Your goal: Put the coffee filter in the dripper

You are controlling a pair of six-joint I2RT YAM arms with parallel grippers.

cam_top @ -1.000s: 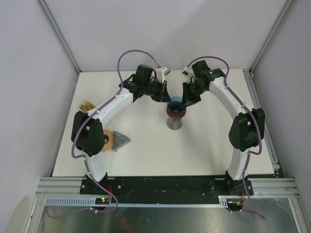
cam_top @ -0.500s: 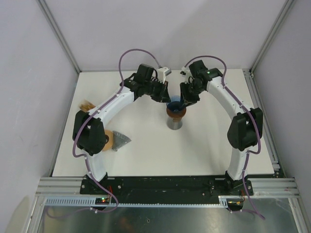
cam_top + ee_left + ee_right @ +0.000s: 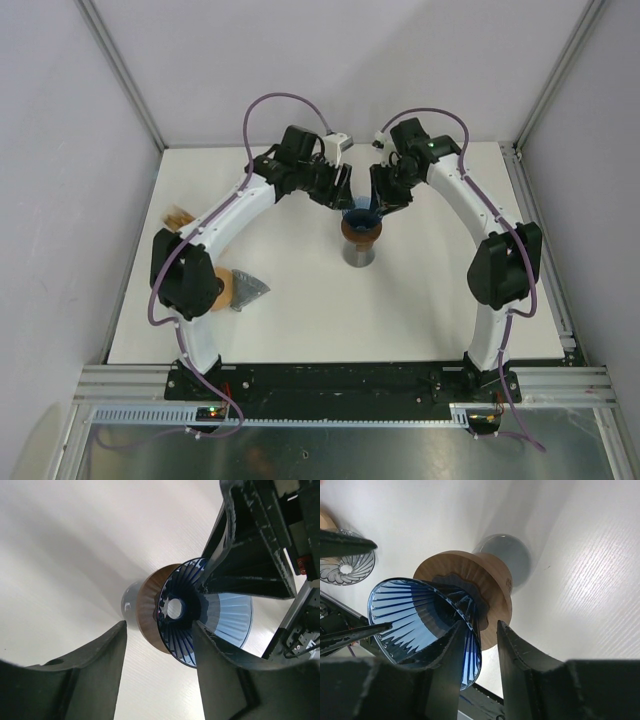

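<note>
The blue cone (image 3: 420, 615) (taken here for the coffee filter) is seen seated in the wood-collared dripper (image 3: 487, 582) in the middle of the table (image 3: 420, 320), the left gripper (image 3: 160, 630) spread wide, the right gripper (image 3: 481, 625) parted narrowly astride its rim; only withdrawal is judged left.

dripper (image 3: 361, 221) on stand (image 3: 360, 252), table (image 3: 300, 335) centre | left hand (image 3: 345, 196) left of it | right hand (image 3: 378, 207) right of it

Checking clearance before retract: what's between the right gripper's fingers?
Right wrist view: the rim of the blue dripper sits in the gap between the fingers of the open right gripper, with the wooden collar edge behind it. Contact can't be told.
</note>
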